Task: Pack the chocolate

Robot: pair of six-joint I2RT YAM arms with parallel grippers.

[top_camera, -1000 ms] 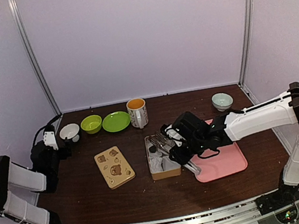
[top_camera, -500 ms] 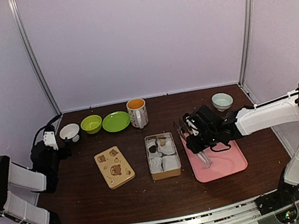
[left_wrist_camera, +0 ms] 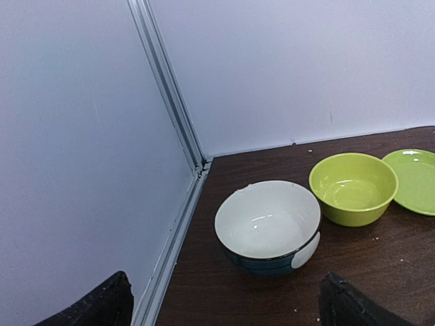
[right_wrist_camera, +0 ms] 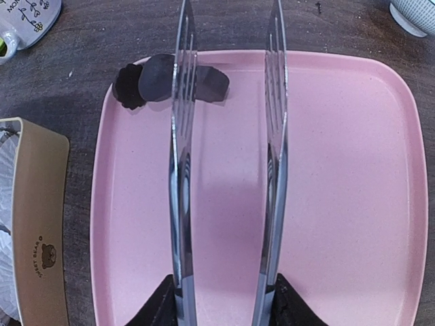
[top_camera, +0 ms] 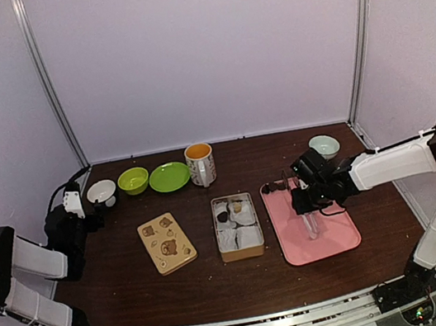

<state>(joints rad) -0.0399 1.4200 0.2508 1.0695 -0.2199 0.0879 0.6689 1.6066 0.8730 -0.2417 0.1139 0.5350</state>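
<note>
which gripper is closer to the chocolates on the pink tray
Right. The right gripper holds tongs over the pink tray, with the chocolates close by at its far corner. The left gripper is far off across the table, by the white bowl.

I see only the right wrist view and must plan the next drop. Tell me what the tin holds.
Observer: The tin is lined with white paper cups, with a few chocolates toward its far end.
Operator: Report on its lid.
Observer: A bear-printed lid lies flat to the left of the tin, apart from it.
Operator: Now give me the other arm.
Observer: The left claw is open and empty at the far-left corner, facing a white bowl.
</note>
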